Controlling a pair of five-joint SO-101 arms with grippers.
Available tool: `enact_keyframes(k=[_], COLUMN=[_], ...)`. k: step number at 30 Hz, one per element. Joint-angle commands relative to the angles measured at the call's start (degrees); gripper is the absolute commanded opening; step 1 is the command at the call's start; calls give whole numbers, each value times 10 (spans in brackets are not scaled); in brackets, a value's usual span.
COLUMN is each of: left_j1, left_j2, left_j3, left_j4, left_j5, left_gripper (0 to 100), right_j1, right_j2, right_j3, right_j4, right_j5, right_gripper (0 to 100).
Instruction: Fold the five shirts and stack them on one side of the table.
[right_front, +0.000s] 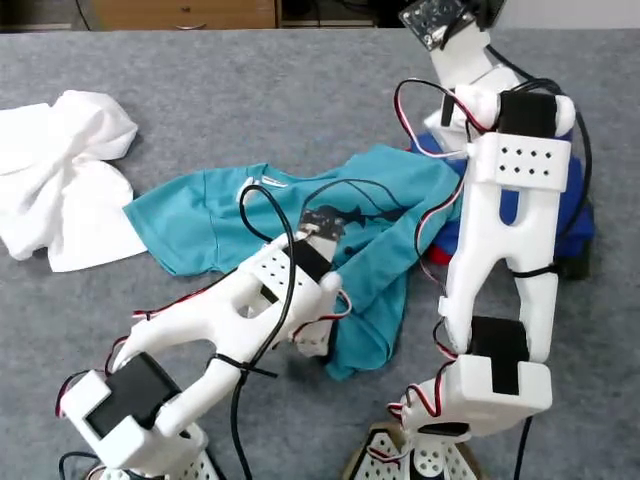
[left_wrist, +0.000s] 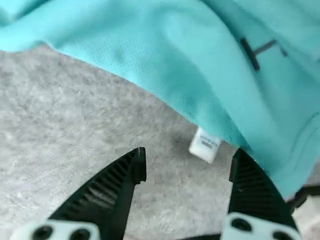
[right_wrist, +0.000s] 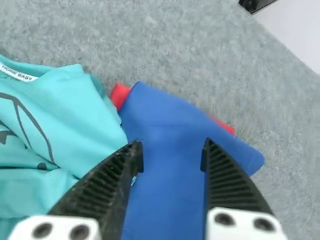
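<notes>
A teal shirt (right_front: 220, 215) lies crumpled and spread across the middle of the grey table. My left gripper (left_wrist: 190, 162) is open just above the cloth-covered table, at the teal shirt's (left_wrist: 200, 65) hem, with a white tag (left_wrist: 205, 144) between its fingertips. The left arm (right_front: 250, 300) stretches over the shirt's near edge. My right gripper (right_wrist: 171, 152) is open above a folded blue shirt (right_wrist: 170, 200), which lies on a red shirt (right_wrist: 119, 94). The teal shirt (right_wrist: 55, 115) overlaps that stack's edge. A white shirt (right_front: 60, 175) lies bunched at the far left.
The blue shirt (right_front: 580, 215) and red shirt (right_front: 438, 255) sit at the right side, mostly under the right arm (right_front: 510, 250). Wooden furniture (right_front: 180, 12) stands beyond the table's far edge. Bare grey table (right_front: 250, 90) stretches along the back.
</notes>
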Motion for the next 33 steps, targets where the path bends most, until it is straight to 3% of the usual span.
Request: enact_keyframes(k=[1, 12, 17, 27, 33], left_j1=[16, 16, 17, 106, 102], left_j2=[-7, 0, 36, 148, 180], left_j3=[-50, -44, -47, -30, -35], left_j4=[48, -11, -33, -57, -90], left_j5=[-19, -15, 25, 30, 63], left_gripper=[275, 275, 275, 274, 247], right_j1=[6, 6, 6, 8, 15], right_j2=[-3, -3, -3, -3, -3], right_j3=[14, 19, 19, 20, 20], right_j4=[-10, -10, -10, -11, -11], right_j5=[-4, -4, -4, -4, -4], right_gripper=[203, 203, 203, 203, 203])
